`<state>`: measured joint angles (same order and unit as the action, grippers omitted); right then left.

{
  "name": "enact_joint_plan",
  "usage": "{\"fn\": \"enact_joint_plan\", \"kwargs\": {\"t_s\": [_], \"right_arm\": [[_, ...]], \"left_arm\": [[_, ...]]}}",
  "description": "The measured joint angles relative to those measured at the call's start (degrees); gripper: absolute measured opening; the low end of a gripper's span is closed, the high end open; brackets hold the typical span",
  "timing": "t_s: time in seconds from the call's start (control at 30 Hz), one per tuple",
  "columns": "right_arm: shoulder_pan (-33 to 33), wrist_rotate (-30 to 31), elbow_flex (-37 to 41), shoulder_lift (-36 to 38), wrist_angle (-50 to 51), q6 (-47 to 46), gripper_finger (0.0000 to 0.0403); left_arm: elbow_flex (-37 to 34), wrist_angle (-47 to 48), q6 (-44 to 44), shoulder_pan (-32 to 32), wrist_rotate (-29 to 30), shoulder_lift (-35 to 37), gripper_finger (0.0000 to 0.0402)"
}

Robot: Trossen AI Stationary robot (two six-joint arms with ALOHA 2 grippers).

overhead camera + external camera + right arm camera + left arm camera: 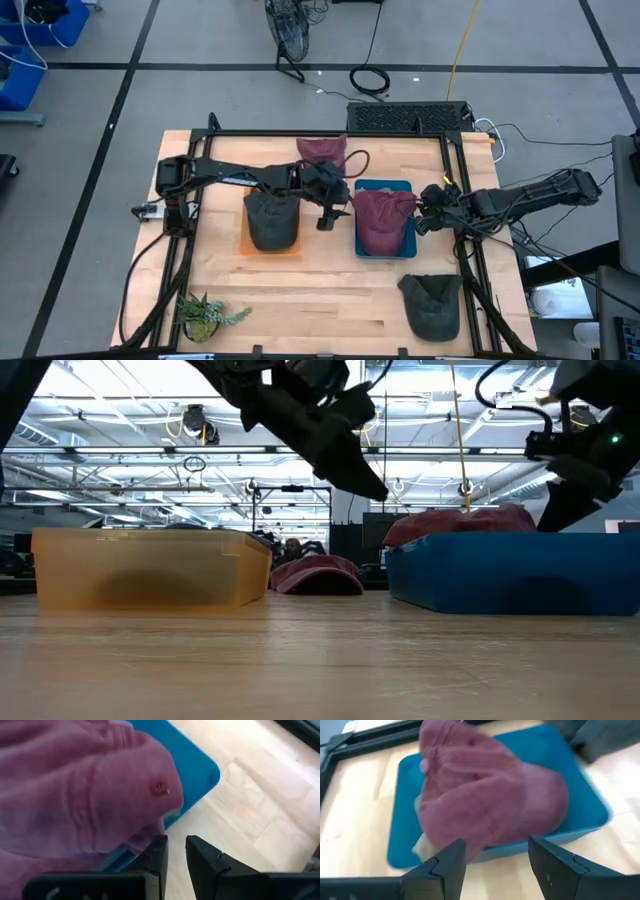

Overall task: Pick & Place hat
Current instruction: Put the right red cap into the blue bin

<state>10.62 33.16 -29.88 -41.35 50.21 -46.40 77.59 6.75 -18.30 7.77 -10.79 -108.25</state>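
Note:
A maroon hat lies in the blue tray right of the table's middle, and rises above the tray's rim in the low view. My left gripper hangs open above the table between the orange tray and the blue tray's left side. The left wrist view faces the hat past the open left gripper. My right gripper hovers at the blue tray's right edge. Its fingers stand a narrow gap apart with nothing between them, beside the hat.
A dark grey hat fills the orange tray left of middle. A second maroon hat lies on the table at the far edge, and another grey hat lies near the right front. A small plant stands at the near left corner.

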Motion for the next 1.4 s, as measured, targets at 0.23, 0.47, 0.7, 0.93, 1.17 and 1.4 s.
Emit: {"fn": "enact_joint_plan", "kwargs": {"t_s": [0.23, 0.47, 0.7, 0.93, 1.17, 1.4], "right_arm": [[-3.59, -2.58, 2.13, 0.01, -6.84, 6.43, 0.0059], [-5.91, -3.4, 2.13, 0.03, -10.1, 9.61, 0.0059], [-6.91, -3.45, 2.13, 0.03, -9.32, 9.82, 0.0059], [-6.91, -6.27, 2.13, 0.33, -8.39, 10.52, 0.0059], [-6.89, -6.66, 2.13, 2.31, -7.97, 11.28, 0.0059], [-6.89, -6.6, 2.13, 3.39, -10.73, 11.29, 0.0059]], "left_arm": [[0.72, -1.41, -0.03, 1.02, 4.15, -2.79, 0.0214], [0.71, -2.29, 0.44, 2.17, 4.2, -2.88, 0.0214], [0.72, 0.08, -0.37, 2.26, 3.35, -2.88, 0.0214], [0.7, 4.16, -1.56, 2.23, -0.08, -2.62, 0.0214], [0.61, 6.14, -6.68, 0.42, -4.6, -1.67, 0.0214], [0.6, 4.03, -8.78, -0.76, -5.65, -1.81, 0.0214]]}}
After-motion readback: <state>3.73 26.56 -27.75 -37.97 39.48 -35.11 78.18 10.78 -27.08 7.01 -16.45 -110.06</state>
